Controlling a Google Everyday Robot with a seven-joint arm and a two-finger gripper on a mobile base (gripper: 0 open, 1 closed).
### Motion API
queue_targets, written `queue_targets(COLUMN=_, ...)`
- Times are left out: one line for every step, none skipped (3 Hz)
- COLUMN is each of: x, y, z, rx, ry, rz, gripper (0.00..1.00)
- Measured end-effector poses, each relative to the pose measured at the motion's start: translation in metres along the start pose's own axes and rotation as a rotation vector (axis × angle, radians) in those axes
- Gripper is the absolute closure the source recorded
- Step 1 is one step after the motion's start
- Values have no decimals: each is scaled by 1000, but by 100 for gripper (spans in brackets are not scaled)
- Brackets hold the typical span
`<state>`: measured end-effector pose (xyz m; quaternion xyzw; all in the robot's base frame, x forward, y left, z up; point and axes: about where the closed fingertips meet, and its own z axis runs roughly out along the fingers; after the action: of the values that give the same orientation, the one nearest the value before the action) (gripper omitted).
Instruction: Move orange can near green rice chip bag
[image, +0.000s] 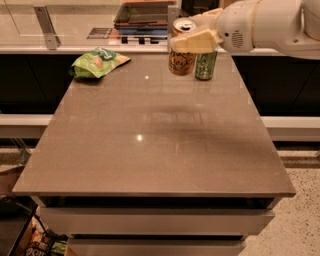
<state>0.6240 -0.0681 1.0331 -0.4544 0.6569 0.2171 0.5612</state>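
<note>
The orange can (181, 59) is held in the air above the far part of the table, upright, its silver top showing. My gripper (192, 32) comes in from the right on a white arm and is shut on the can's upper half. The green rice chip bag (98, 62) lies flat at the table's far left corner, well to the left of the can.
A green can (206, 65) stands on the table just right of the held can, partly behind the gripper. The grey table (150, 140) has a counter with a tray (145, 15) behind it and a floor drop on the right side.
</note>
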Motion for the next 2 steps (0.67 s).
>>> queue_targets(x=-4, y=-38, z=23, rx=22, ry=-30, rz=-9, gripper=100)
queue_targets(x=-3, y=-62, z=56, rx=7, ry=-35, rz=-10, gripper=100)
